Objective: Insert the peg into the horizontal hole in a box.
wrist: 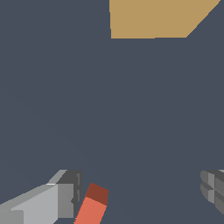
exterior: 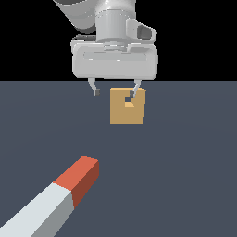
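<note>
peg (exterior: pixel 55 196) lying free, gripper (exterior: pixel 115 92) spread, empty

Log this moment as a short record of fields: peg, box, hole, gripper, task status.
peg: lies on the floor, red-orange end toward the box, not held
box: tan cube resting on the floor, apart from the peg
hole: small square opening in the box face seen in the exterior view, nothing in it
gripper: open, fingers apart, holding nothing, raised above the floor
task status: peg not yet grasped, not inserted
</note>
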`<state>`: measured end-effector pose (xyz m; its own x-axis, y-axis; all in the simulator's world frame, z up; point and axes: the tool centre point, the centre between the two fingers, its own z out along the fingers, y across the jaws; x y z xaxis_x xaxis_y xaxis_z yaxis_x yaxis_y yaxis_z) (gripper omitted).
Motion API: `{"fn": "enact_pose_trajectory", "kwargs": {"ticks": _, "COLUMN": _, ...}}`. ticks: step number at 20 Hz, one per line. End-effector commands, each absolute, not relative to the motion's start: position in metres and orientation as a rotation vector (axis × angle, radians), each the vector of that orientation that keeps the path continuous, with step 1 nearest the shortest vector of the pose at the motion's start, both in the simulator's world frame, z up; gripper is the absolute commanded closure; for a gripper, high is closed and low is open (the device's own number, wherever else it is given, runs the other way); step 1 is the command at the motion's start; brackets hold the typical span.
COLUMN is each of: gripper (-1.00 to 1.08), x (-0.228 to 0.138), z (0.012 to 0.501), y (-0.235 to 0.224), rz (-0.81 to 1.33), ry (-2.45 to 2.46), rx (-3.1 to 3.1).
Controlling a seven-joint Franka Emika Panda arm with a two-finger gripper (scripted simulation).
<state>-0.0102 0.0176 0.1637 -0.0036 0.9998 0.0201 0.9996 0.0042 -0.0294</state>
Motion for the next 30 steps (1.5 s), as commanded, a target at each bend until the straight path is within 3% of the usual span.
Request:
{"fn": "enact_pose_trajectory", "kwargs": {"ticks": 1, "gripper": -0.92, "x": -0.010, "z": 0.164, "y": 0.018, "rz": 0.010, "ry": -2.201, "rx": -2.192}}
{"fn": "enact_pose_trajectory", "kwargs": {"ticks": 9, "gripper": -0.92, "x": -0.019, "z": 0.151, "y": -0.015, "rz": 0.009, "ry": -2.143, "rx": -2.256}}
{"fn": "enact_pose_trajectory", "kwargs": {"ticks": 22, "gripper": -0.92, "x": -0.084, "z": 0.089, "y": -0.163, "rz": 0.005, "ry": -1.840, "rx": -2.541}}
{"fn": "enact_pose_trajectory", "kwargs": {"ticks": 30, "gripper": -0.92, "x": -0.110, "z": 0.070, "y": -0.204, "rz": 0.002, "ry": -1.742, "rx": -2.616}}
